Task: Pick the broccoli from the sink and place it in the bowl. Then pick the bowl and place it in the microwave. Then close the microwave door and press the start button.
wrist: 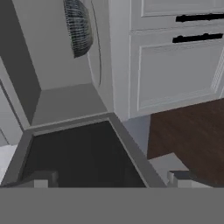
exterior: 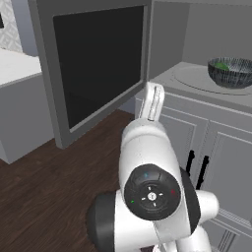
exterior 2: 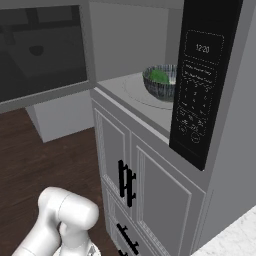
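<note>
Bowl (exterior: 231, 72): stands on the round turntable (exterior: 197, 78) inside the microwave (exterior 2: 120, 40), broccoli (exterior 2: 161, 75) lying in it as a green lump against the pale inside. Microwave door (exterior: 98, 64): swung wide open to the left, black glass facing the room. Control panel (exterior 2: 200, 90): dark, at the right of the opening, clock lit. Gripper (wrist: 111, 177): empty, fingertips well apart, just in front of the door's glass and frame in the hand view. Step in hand, as judged: closing the door, the loading being done. Next move calls for pushing the door's outer face round toward the opening until it shuts, then reaching for the start button.
</note>
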{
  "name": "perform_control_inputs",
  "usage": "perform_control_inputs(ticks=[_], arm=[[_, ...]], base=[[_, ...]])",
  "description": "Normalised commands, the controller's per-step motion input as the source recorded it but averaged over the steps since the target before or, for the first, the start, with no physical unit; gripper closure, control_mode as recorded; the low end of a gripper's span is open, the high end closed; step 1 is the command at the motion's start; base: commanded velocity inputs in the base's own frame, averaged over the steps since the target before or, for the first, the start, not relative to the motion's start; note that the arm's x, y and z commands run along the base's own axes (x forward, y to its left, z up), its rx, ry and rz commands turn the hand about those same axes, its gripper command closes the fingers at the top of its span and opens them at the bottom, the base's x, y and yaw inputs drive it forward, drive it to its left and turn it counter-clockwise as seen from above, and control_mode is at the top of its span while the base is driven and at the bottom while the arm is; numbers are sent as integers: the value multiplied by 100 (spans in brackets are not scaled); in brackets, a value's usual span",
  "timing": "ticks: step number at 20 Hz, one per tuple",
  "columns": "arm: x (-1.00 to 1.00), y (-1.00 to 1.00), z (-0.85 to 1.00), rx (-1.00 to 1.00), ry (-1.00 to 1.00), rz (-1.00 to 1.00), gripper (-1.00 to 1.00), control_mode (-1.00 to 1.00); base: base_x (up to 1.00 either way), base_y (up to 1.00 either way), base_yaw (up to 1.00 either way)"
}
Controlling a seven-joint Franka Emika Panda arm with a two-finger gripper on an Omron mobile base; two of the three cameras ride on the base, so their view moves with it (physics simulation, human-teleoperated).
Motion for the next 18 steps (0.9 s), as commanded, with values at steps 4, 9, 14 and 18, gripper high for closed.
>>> perform_control_inputs(ticks=[4, 9, 14, 18], arm=[[0, 73, -23, -7, -7, -2, -100, -100], [0, 66, -38, -2, -7, -1, -100, -100], [11, 61, -42, 0, -4, -1, -100, -100], [21, 66, -26, 0, -1, 0, -100, -100]], base=[[0, 0, 0], [0, 0, 0], [0, 0, 0], [0, 0, 0]])
